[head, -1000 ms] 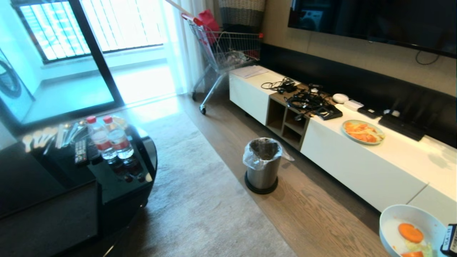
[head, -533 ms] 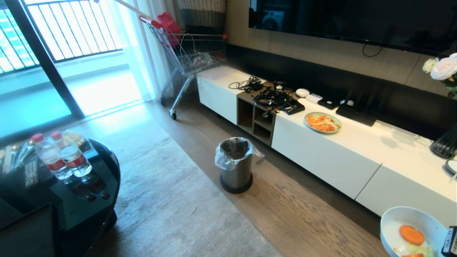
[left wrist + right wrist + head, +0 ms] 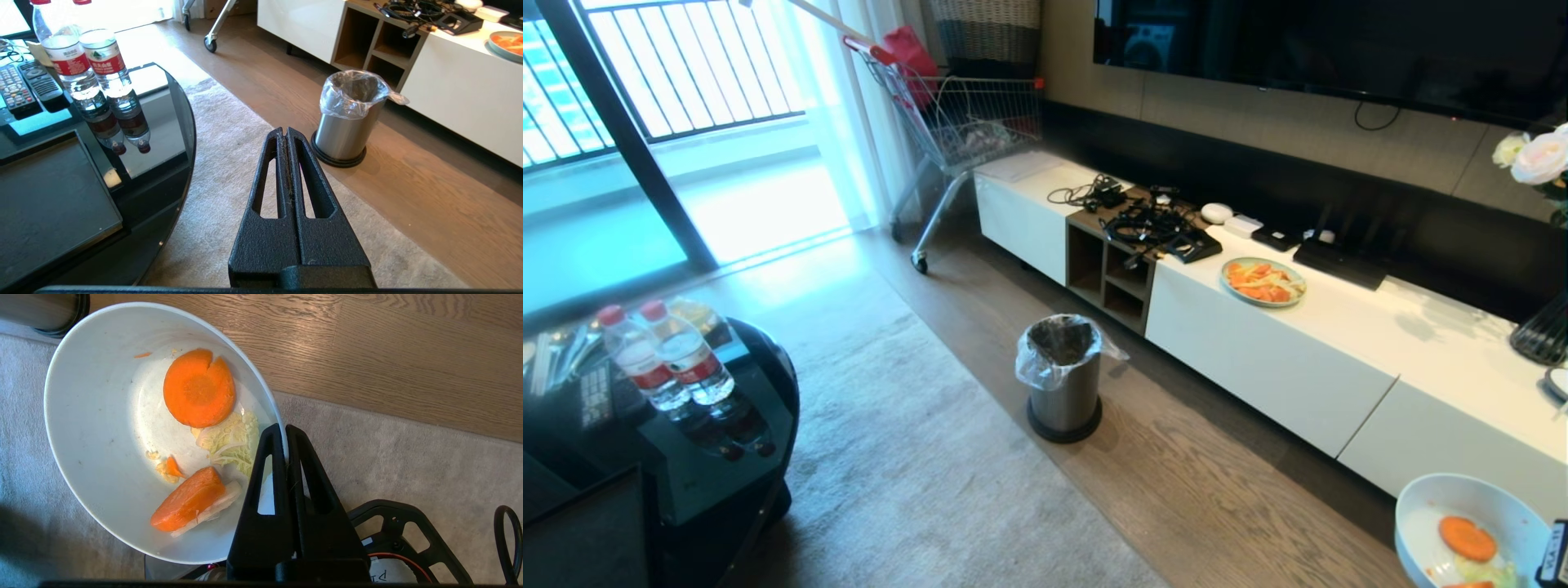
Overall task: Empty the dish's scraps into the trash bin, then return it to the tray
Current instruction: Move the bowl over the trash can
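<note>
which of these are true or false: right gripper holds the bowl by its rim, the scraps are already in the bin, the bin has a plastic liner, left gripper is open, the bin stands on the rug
1. The right gripper holds the bowl by its rim. True.
2. The scraps are already in the bin. False: the carrot slices and pale leaf bits lie in the bowl.
3. The bin has a clear plastic liner. True.
4. The left gripper is open. False: its fingers are pressed together and hold nothing.
5. The bin stands on the rug. False: it stands on the wood floor, between the rug and the white cabinet.
</note>
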{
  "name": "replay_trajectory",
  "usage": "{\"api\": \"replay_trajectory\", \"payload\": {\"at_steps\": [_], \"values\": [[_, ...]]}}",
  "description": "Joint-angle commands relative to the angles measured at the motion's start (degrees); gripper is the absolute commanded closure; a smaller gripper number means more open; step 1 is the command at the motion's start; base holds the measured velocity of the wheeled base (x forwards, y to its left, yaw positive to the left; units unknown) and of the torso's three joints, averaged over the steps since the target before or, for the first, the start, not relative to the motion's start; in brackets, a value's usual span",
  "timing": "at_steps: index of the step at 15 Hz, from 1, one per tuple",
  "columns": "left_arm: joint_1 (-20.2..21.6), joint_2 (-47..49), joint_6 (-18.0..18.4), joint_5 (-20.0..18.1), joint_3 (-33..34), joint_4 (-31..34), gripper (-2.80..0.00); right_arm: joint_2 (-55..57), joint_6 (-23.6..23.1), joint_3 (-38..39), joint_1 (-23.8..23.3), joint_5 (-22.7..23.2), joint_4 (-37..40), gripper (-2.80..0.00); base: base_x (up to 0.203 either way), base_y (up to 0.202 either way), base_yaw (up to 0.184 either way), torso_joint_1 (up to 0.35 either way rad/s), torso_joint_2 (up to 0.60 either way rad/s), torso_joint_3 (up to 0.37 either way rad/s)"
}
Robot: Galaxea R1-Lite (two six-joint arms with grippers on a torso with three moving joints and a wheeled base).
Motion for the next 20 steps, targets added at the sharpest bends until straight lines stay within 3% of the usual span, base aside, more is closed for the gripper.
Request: {"api": "replay_trajectory", "payload": {"at_steps": [1,13,20], "values": [[0.0,0.0,-0.1,0.0,0.0,0.0,0.0,-0.2,0.2,0.0,0.0,0.0,0.0,0.0,0.0,0.0,0.0,0.0,0.0,0.0],[-0.1,0.0,-0.1,0.0,0.0,0.0,0.0,0.3,0.1,1.5,0.1,0.1,-0.2,0.0,0.0,0.0,0.0,0.0,0.0,0.0],[-0.1,0.0,-0.1,0.0,0.0,0.0,0.0,0.1,-3.6,2.5,0.1,0.0,-3.4,0.0,0.0,0.0,0.0,0.0,0.0,0.0]]}}
